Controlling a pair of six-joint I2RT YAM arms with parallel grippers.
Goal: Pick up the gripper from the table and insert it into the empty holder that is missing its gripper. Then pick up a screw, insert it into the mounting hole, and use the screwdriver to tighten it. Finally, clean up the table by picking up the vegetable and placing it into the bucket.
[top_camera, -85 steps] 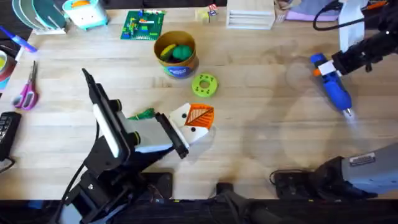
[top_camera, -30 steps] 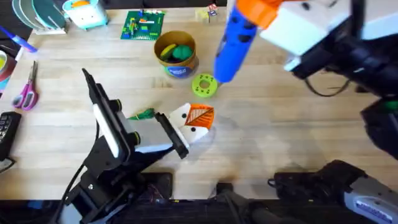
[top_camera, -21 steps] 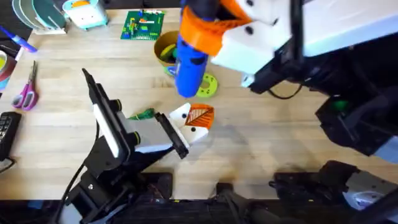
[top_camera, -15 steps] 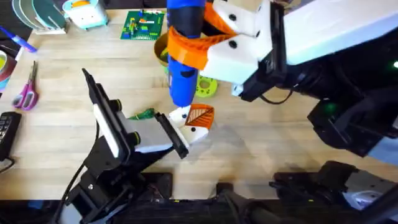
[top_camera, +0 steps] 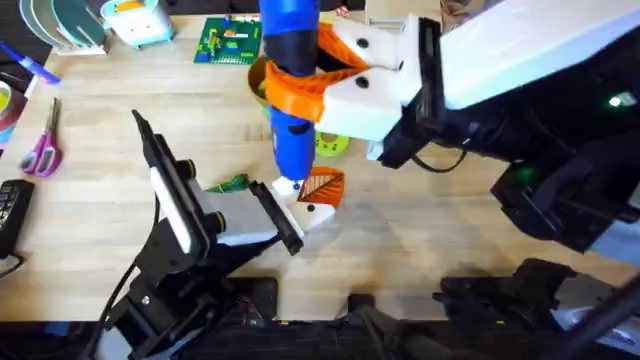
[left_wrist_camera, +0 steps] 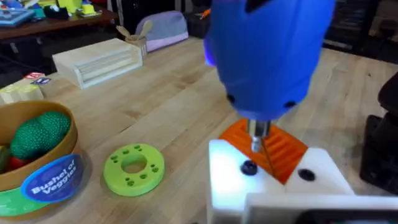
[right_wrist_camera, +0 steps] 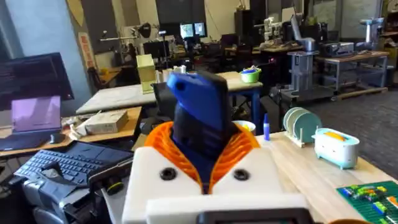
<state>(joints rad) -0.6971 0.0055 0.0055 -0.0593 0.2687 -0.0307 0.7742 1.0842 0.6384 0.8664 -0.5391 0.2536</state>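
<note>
Overhead view: the left arm rises from the 7 o'clock corner, and its gripper [top_camera: 285,222] is held above the table [top_camera: 440,190] near the centre. Its fingers are pressed together. Just past it sits the white holder [top_camera: 300,205] with the orange ribbed gripper [top_camera: 322,185] seated on it.

The right arm reaches in from 3 o'clock, large and close under the camera. The right gripper [top_camera: 315,75] has its white fingers with orange pads pinched on the blue screwdriver [top_camera: 290,120], which stands nearly upright with its tip down on the holder. The slim green vegetable [top_camera: 232,184] lies on the table at 9 o'clock from the holder, beside the left arm. A green disc with holes [top_camera: 333,143] lies at 12 o'clock from the holder, partly hidden by the right gripper. The tan bucket [top_camera: 258,75] stands farther at 12 o'clock, mostly hidden by the screwdriver.

Left wrist view: the metal tip of the screwdriver [left_wrist_camera: 267,56] meets the holder [left_wrist_camera: 230,180] beside a dark screw [left_wrist_camera: 249,167], with the orange gripper [left_wrist_camera: 280,149] right behind. The bucket [left_wrist_camera: 43,168] holds a dark green lump [left_wrist_camera: 38,132].

Right wrist view: the orange pads [right_wrist_camera: 155,142] clamp the screwdriver [right_wrist_camera: 199,118].
</note>
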